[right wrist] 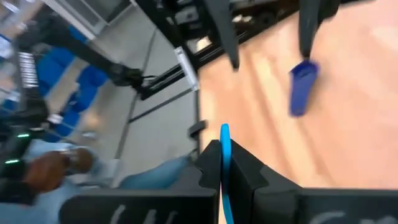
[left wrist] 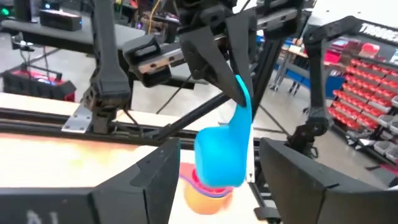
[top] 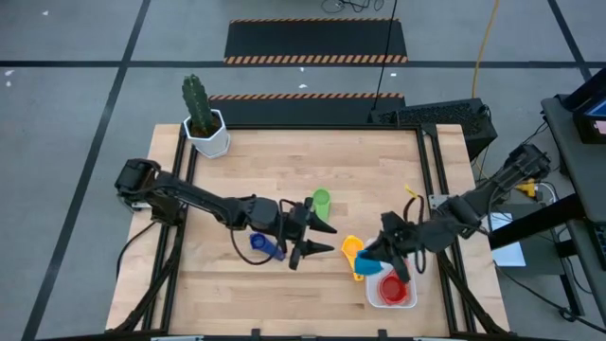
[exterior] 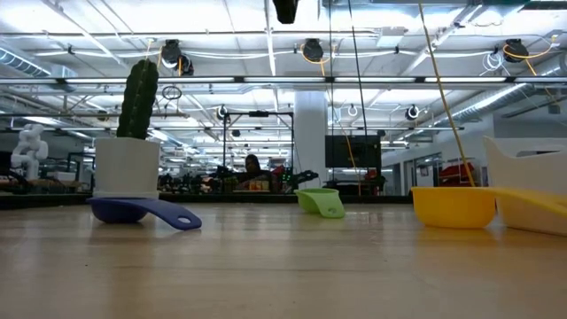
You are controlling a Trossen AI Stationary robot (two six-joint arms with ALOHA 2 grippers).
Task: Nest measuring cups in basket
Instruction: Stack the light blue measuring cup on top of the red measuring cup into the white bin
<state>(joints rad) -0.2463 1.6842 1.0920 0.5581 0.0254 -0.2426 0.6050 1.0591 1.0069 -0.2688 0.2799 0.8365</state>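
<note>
My right gripper (top: 381, 254) is shut on a light blue measuring cup (left wrist: 221, 155) above the table's right half. My left gripper (top: 329, 239) stands open just left of that cup, its fingers (left wrist: 155, 177) on either side of it in the left wrist view, touching nothing. The dark blue cup (top: 265, 244) lies on the table under the left arm. The green cup (top: 321, 201) and the yellow cup (top: 352, 247) rest on the wood. The white basket (top: 371, 296) at the near right holds a red cup (top: 393, 289). My right gripper pinches the light blue cup's flat handle (left wrist: 241, 99) between its two fingers, near the handle's free end. The fingers slant down from the table's right side. The cup hangs below them, bowl lowest, lifted clear of the table.
A white hexagonal pot with a cactus (top: 204, 128) stands at the far left corner. Black frame rails (top: 431, 170) run along the table's left and right sides. Bare wood lies in the middle and along the far edge.
</note>
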